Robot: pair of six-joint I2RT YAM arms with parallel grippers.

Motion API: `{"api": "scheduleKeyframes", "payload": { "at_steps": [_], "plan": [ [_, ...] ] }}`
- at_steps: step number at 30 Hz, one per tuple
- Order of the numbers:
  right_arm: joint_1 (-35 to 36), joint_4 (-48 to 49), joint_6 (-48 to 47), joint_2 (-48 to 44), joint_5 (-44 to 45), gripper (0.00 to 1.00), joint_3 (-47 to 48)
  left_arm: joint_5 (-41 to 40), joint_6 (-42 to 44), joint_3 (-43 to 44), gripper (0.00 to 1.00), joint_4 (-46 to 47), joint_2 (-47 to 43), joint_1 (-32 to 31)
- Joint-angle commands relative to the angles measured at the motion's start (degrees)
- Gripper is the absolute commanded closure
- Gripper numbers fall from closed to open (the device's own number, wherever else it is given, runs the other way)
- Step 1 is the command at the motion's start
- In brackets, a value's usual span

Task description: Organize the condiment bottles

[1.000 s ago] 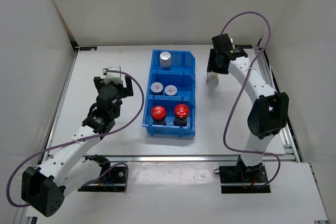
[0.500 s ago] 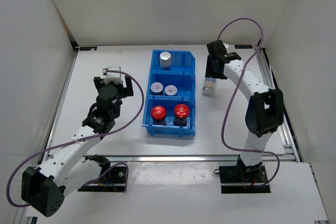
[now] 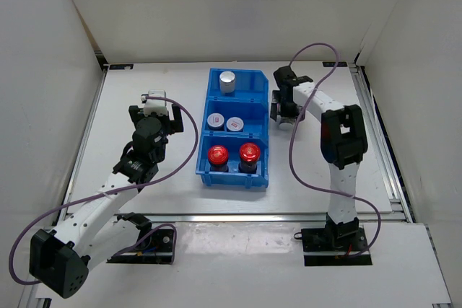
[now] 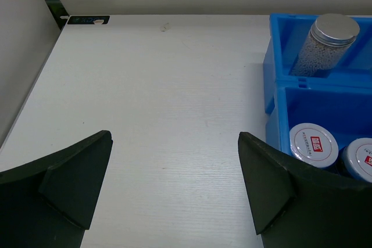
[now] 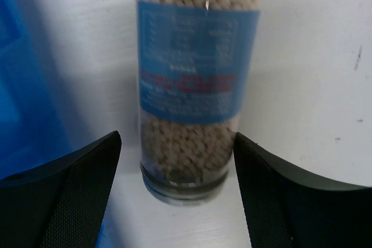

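Note:
A blue three-compartment bin point(image 3: 203, 151) holds five condiment bottles. A tall silver-capped bottle point(image 3: 227, 81) is in the far compartment, two short silver-lidded jars point(image 3: 216, 120) point(image 3: 234, 124) in the middle, and two red-capped jars point(image 3: 218, 155) point(image 3: 250, 153) in the near one. The second tall bottle point(image 5: 192, 85), blue-labelled and full of pale beads, is on the table just right of the bin, with its base away from the right wrist camera. My right gripper point(image 5: 177, 190) is open around it, with a clear gap at the left finger. My left gripper point(image 4: 174, 184) is open and empty over bare table, left of the bin.
The bin's right wall point(image 5: 23, 85) is close on the left of the right gripper. In the left wrist view the bin point(image 4: 276, 62) is on the right with the tall bottle point(image 4: 325, 42) and a short jar point(image 4: 314, 143). White walls enclose the table.
My right gripper has swung left and nearer, toward the bin's right side, and the tall bottle has moved with it. The left arm has not moved.

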Motion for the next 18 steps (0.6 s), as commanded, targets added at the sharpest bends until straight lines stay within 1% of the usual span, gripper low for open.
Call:
{"api": "scheduleKeyframes", "payload": {
  "at_steps": [1,2,5,6,8,9,11,12,14,15,16,17,18],
  "plan": [
    [-0.4,-0.2,1.4,2.5,-0.8,0.19,4.9,0.8,-0.5,2.1,0.0,-0.2,-0.8,-0.3],
    [-0.9,-0.2,1.4,3.0,-0.8,0.19,5.5,0.8,-0.5,2.1,0.0,-0.2,-0.8,-0.3],
    [-1.5,-0.9,1.4,4.7,-1.5,0.26,7.3,0.8,-0.5,2.1,0.0,-0.2,-0.8,-0.3],
    [-1.5,-1.6,1.4,4.7,-2.0,0.32,7.3,0.8,-0.5,2.1,0.0,-0.2,-0.8,-0.3],
    [-1.5,-1.6,1.9,4.7,-2.0,0.38,6.0,0.8,-0.5,2.1,0.0,-0.2,-0.3,-0.3],
    [-1.5,-1.6,1.9,4.1,-2.0,0.46,5.2,0.8,-0.5,2.1,0.0,-0.2,-0.3,-0.3],
    [-1.5,-1.6,1.9,2.7,-2.0,0.54,2.6,0.8,-0.5,2.1,0.0,-0.2,-0.3,-0.3],
    [-1.5,-1.0,1.9,2.6,-2.0,0.67,1.9,0.8,-0.5,2.1,0.0,-0.2,-0.3,-0.3],
    [-1.5,-1.0,1.9,1.3,-2.0,0.77,0.7,0.8,-0.5,2.1,0.0,-0.2,-0.3,-0.3],
    [-2.0,-1.0,1.9,0.0,-1.5,0.92,-0.1,0.8,-0.5,2.1,0.0,-0.2,-0.3,-0.3],
    [-2.0,-1.0,1.9,0.0,-1.5,0.92,-0.6,0.8,-0.5,2.1,0.0,-0.2,-0.3,-0.3],
    [-2.0,-1.0,1.9,-0.6,-1.5,0.98,-0.6,0.8,-0.5,2.1,0.0,-0.2,-0.3,-0.3],
    [-2.0,-1.0,1.4,-1.8,-1.5,1.0,-0.6,1.3,-0.5,2.1,0.0,-0.2,-0.3,-0.3]
  ]
}}
